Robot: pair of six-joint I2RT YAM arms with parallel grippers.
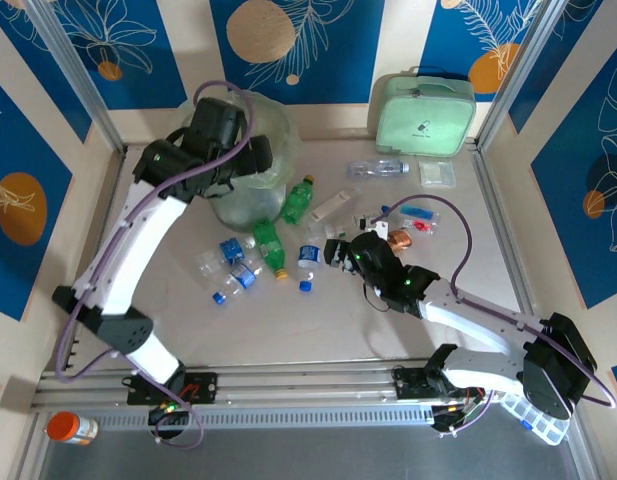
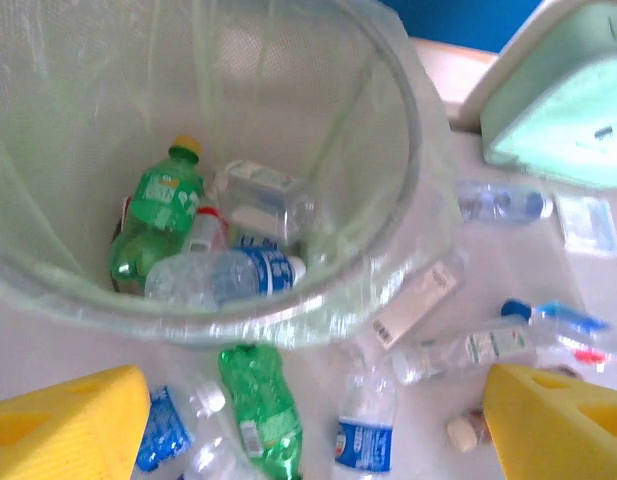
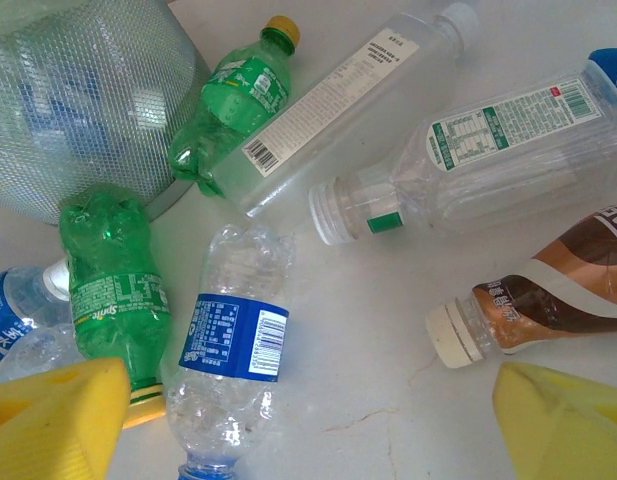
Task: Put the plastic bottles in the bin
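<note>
The bin (image 1: 273,135), a round bucket lined with a pale green bag, stands at the back left. My left gripper (image 1: 246,158) hangs open over its near rim (image 2: 288,315), with nothing between the yellow fingers (image 2: 58,425). Inside the bin lie a green bottle (image 2: 153,215) and a clear blue-labelled one (image 2: 223,278). On the table near the bin lie green bottles (image 1: 298,200) (image 1: 268,245) and clear blue-labelled ones (image 1: 231,250). My right gripper (image 1: 338,250) is open low over the table. A crushed clear blue-labelled bottle (image 3: 228,350) lies on the table ahead of its fingers (image 3: 48,425), and a green bottle (image 3: 113,280) lies beside it.
A mint-green zipped case (image 1: 424,110) stands at the back right. A brown bottle (image 3: 548,290), two clear white-capped bottles (image 3: 468,160) (image 3: 338,110) and small items (image 1: 418,215) lie near the right gripper. An orange-capped jar (image 1: 71,428) sits off the table at front left.
</note>
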